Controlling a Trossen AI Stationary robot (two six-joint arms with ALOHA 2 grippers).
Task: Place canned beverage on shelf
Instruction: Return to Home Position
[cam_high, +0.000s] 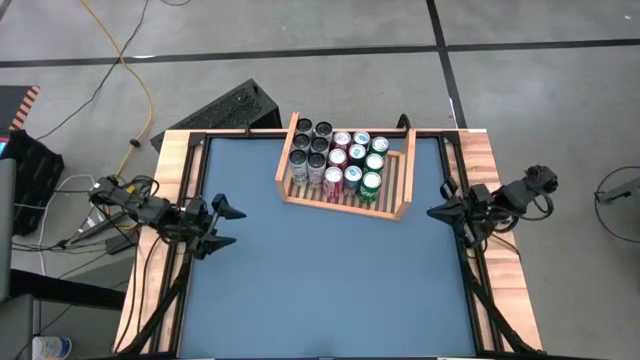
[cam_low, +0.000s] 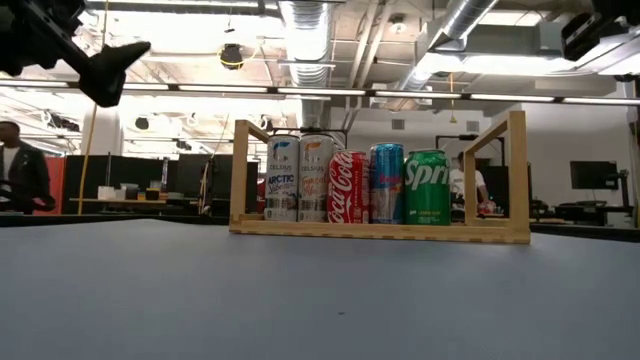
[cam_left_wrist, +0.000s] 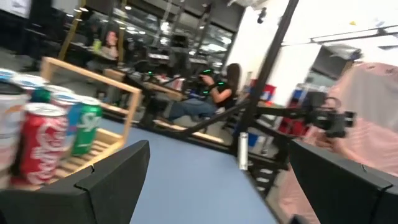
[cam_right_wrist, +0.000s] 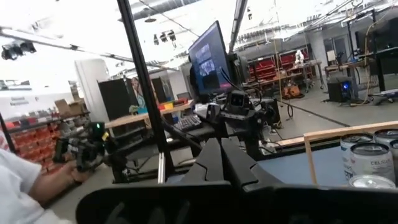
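Ok, both arms sit at the side edges of the blue table (cam_high: 320, 290), one per side, pointing inward.

The left gripper (cam_high: 238, 227) hangs over the table's left edge, released. In the left wrist view its dark fingers (cam_left_wrist: 106, 186) are spread wide with nothing between them.

The right gripper (cam_high: 432, 212) is at the right edge, about level with the shelf's front. It is clenched on nothing. In the right wrist view the fingertips (cam_right_wrist: 214, 165) meet at a point.

The shelf (cam_high: 345, 206) stands at the far middle of the table, slightly skewed and well apart from both grippers. Cans fill it in rows running front to back:
- silver cans (cam_high: 308, 160) on the left side
- a red row (cam_high: 338, 157)
- a blue row (cam_high: 356, 155)
- green cans (cam_high: 375, 163) rightmost, three deep

From table height the front row reads two silver Celsius cans (cam_low: 298, 180), a Coca-Cola can (cam_low: 348, 187), a blue can (cam_low: 386, 183) and a Sprite can (cam_low: 427, 186). All are upright, side by side behind the low front rim.

Bare slats show between the green cans and the shelf's right wall.

A person (cam_low: 15, 165) stands in the room beyond, far left.
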